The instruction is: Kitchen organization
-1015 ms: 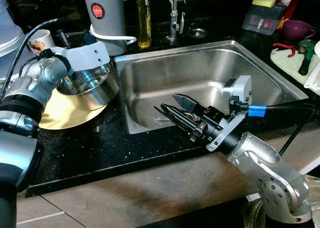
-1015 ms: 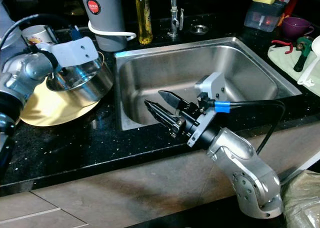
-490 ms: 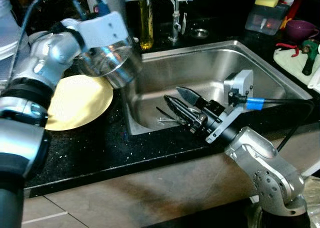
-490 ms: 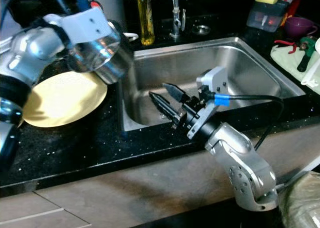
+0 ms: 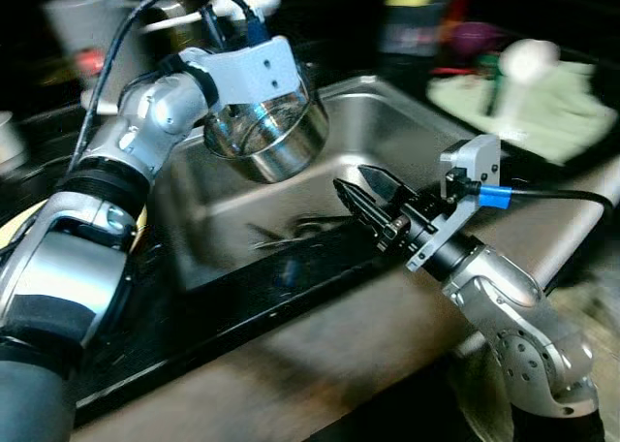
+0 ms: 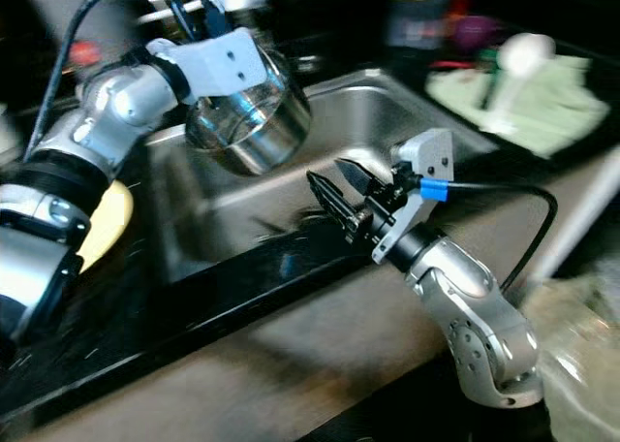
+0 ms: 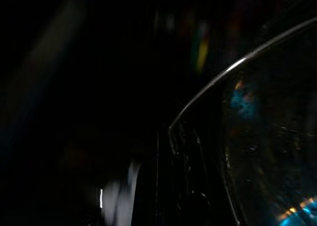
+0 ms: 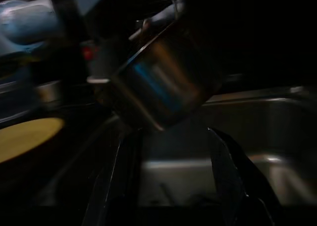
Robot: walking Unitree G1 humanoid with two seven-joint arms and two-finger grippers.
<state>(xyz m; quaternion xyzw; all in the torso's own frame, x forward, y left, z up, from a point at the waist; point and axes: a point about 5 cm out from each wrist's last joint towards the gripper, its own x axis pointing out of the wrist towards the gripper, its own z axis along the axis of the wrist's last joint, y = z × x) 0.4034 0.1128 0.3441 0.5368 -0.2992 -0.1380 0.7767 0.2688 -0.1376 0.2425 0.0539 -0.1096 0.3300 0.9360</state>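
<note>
A shiny steel bowl hangs tilted in the air above the left part of the steel sink. My left gripper is shut on its rim, with the fingers mostly hidden behind the white wrist mount. In the left wrist view the bowl's rim curves across the dark picture. My right gripper is open with nothing between its fingers. It hovers over the sink near the front edge and points toward the bowl. Some cutlery lies on the sink floor.
A yellow plate lies on the black counter left of the sink. A green cloth with a white utensil on it is at the back right. The counter's front edge runs below the sink. The head views are blurred.
My left arm lifted the bowl off the yellow plate and carried it right, over the sink. The camera has turned. The right gripper stays open and has moved right along the sink's front edge.
</note>
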